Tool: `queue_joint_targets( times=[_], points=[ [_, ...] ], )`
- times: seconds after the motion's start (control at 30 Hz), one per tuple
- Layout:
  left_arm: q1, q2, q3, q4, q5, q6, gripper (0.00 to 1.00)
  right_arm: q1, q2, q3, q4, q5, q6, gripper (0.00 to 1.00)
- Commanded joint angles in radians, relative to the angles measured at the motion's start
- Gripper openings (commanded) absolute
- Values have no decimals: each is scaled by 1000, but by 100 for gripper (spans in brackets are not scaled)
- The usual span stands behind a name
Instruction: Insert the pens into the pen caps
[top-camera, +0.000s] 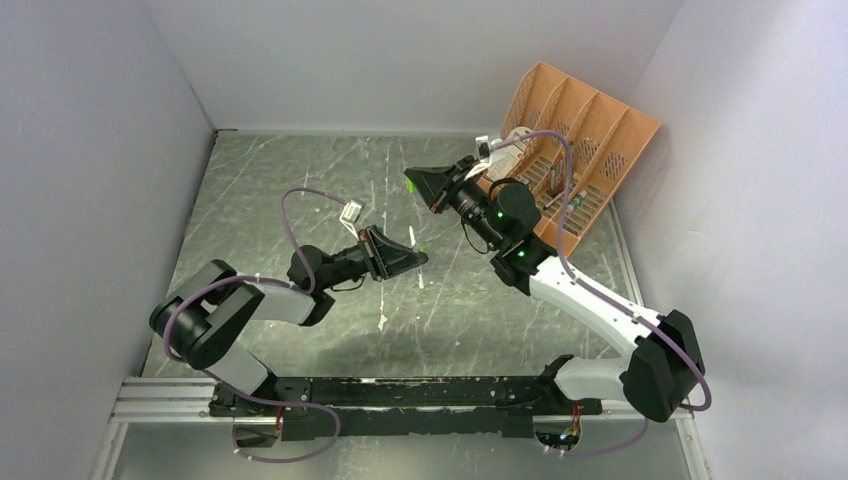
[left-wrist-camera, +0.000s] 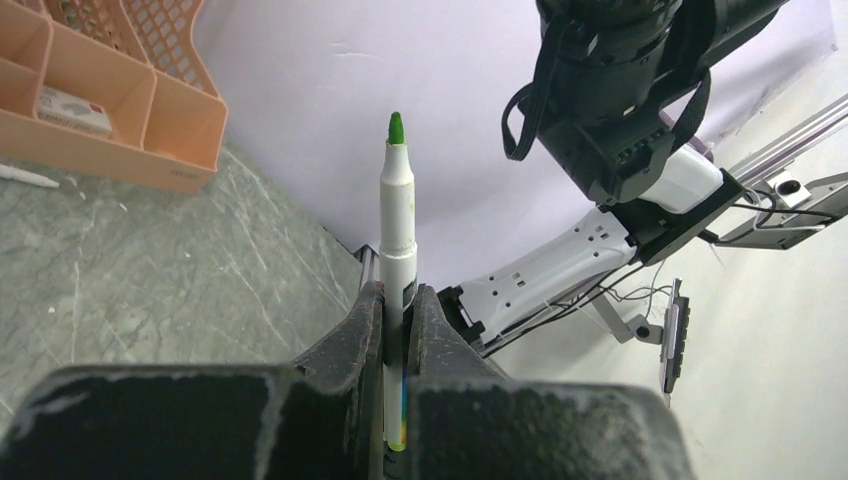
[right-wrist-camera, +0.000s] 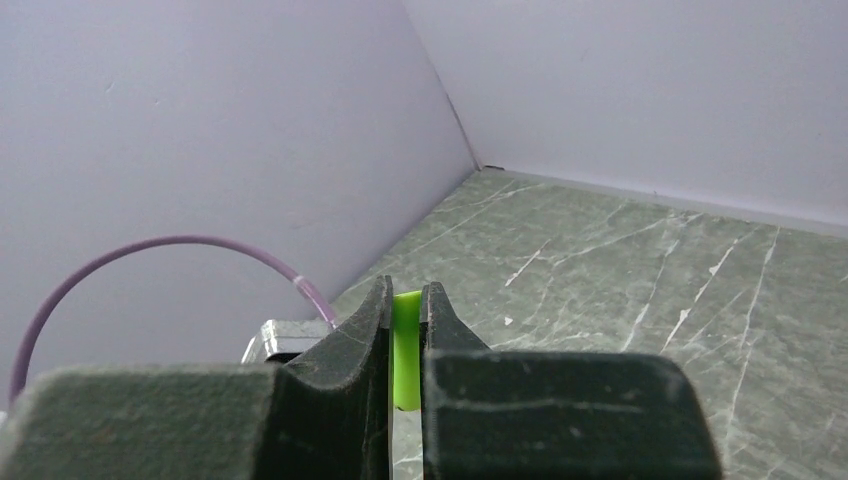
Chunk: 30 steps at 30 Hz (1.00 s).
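Two parts are clamped above the worktop's middle: the left gripper (left-wrist-camera: 398, 305) pinches the marker pen (left-wrist-camera: 398, 200), green tip outward; the right gripper (right-wrist-camera: 405, 305) pinches a green pen cap (right-wrist-camera: 406, 350), toward the far edge, off the pen's axis.

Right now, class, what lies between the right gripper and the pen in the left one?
Nothing: the top view shows only bare table between the right gripper and the pen.

Robot lab cell, blank walls (top-camera: 90, 150), aluminium rail (top-camera: 160, 400)
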Motion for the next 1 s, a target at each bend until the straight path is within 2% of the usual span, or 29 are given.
queue_joint_targets(
  times=[0.0,0.17,0.57,0.97],
  points=[
    [-4,-10,42,251,-2,17,7,0,-12,-25,15,-32,2,0],
    [-5,-9,69,216,-10,31,7,0,-34,-45,6,-42,11,0],
    [-4,59,106,263,-9,-5,7,1,-75,-65,-37,-42,8,0],
    [-4,-8,108,189,3,28,7,1,-62,-94,-27,-50,24,0]
  ],
)
